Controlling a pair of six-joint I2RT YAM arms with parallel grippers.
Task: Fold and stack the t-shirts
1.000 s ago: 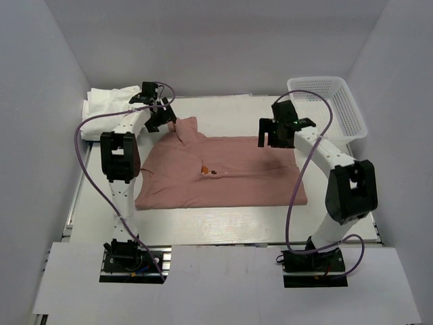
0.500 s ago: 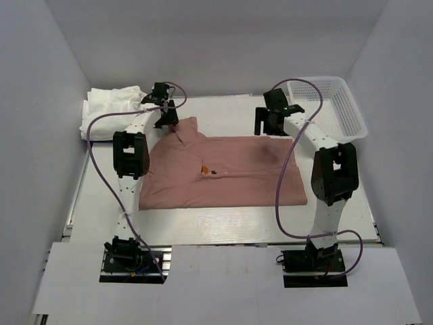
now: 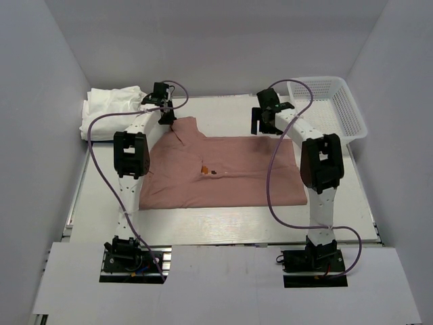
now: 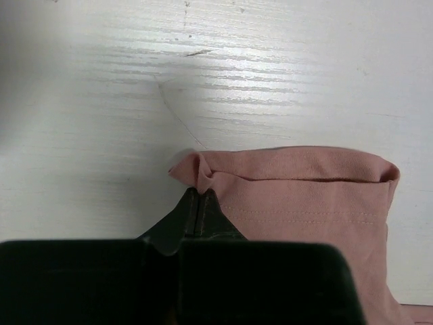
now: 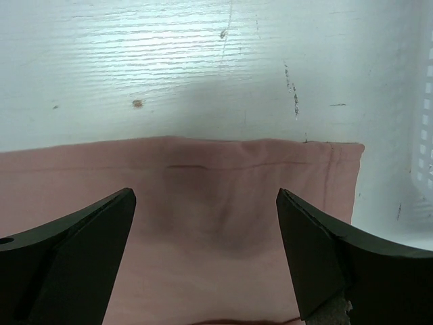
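Note:
A dusty-pink t-shirt (image 3: 230, 172) lies flat across the table with a small print (image 3: 208, 170) on its chest. My left gripper (image 3: 166, 121) is at the shirt's far-left sleeve (image 4: 304, 196). In the left wrist view the left gripper (image 4: 201, 193) is shut on that sleeve's corner, which bunches between the tips. My right gripper (image 3: 264, 127) hovers over the shirt's far-right edge. In the right wrist view the right gripper (image 5: 206, 198) stands wide open above the pink cloth (image 5: 203, 223), holding nothing. White folded t-shirts (image 3: 111, 108) sit at the far-left corner.
A white mesh basket (image 3: 335, 108) stands at the far right, close beside the right arm. Purple cables loop from both arms over the table. The white wooden tabletop (image 5: 203, 61) shows beyond the shirt's far edge.
My left gripper has closed on the sleeve corner. The right arm has reached farther back and left, from above the shirt's right part to its far edge, still open.

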